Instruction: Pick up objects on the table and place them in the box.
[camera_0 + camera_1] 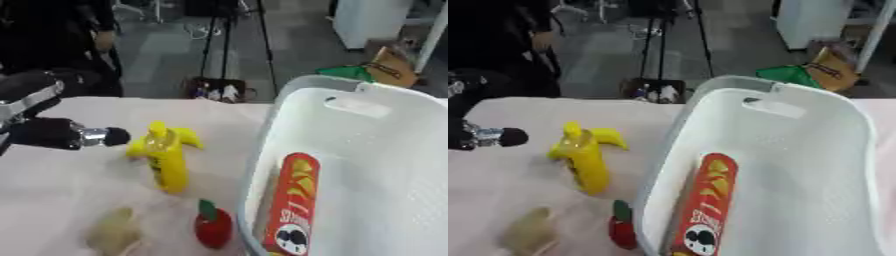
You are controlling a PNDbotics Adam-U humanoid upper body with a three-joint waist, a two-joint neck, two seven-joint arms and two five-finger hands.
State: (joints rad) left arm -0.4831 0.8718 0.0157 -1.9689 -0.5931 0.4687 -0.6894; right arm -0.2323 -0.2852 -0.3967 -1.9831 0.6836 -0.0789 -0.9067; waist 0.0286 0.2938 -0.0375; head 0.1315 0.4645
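Note:
A yellow bottle stands in front of a yellow banana on the pale tablecloth, left of the white box (376,150). My left hand (61,134) comes in from the left edge, black with a silver joint; its rounded black tip stops just left of the banana, apart from it. The hand points right, nearly level. A red apple with a green stem (213,228) sits by the box's near left corner. A beige lump (114,233) lies left of the apple. A red crisps can (293,205) lies inside the box along its left wall.
The table's far edge runs just behind the banana. Beyond it on the floor stand a tripod (226,40), a dark bag (217,90), a cardboard box (392,67) and a white cabinet (367,20).

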